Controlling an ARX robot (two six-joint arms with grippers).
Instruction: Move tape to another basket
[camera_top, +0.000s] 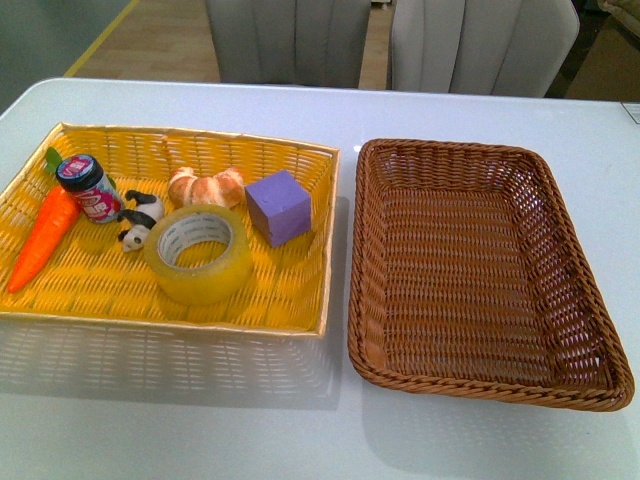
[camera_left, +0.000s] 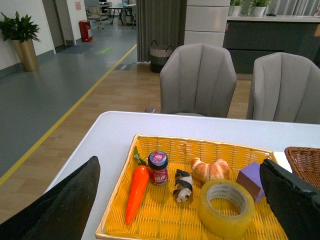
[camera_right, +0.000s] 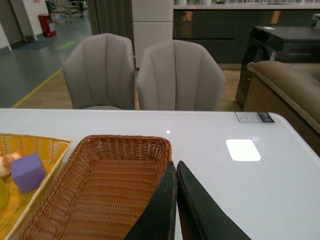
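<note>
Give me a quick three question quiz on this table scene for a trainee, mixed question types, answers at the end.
1. True or false: the tape lies in the brown basket.
2. The left gripper stands open. The right gripper is: A) open, B) shut, C) holding the tape.
3. Fill in: in the front view, the brown basket stands to the ____ of the yellow basket.
Key: 1 false, the tape lies flat in the yellow basket; 2 B; 3 right.
</note>
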